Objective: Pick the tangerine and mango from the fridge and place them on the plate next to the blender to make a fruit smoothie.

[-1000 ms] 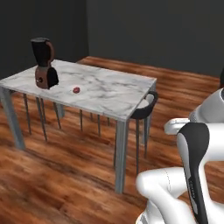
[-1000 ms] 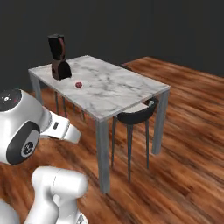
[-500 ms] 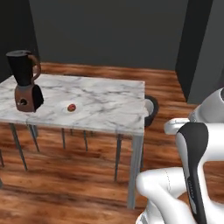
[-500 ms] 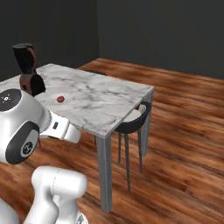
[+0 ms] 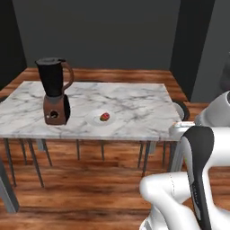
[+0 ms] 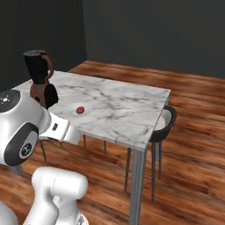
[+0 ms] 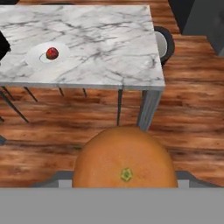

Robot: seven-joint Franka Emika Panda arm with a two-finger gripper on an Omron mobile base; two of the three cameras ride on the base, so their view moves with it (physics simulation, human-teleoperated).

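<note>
Gripping tangerine (image 7: 125, 160), mango (image 7: 52, 53) on plate (image 7: 37, 58)

Marble table (image 5: 134, 103) on wood floor (image 6: 193, 145); dark chair (image 6: 163, 125) tucked at end.

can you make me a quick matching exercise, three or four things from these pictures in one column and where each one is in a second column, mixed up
Things:
1. small red-green mango
2. plain orange tangerine
3. black-jar blender with copper base
4. flat round white plate

Places:
a. on the marble table, under the fruit
b. close at the bottom of the hand view
c. lying on the white plate
d. standing on the table beside the plate

Pairs: 1-c, 2-b, 3-d, 4-a
</note>
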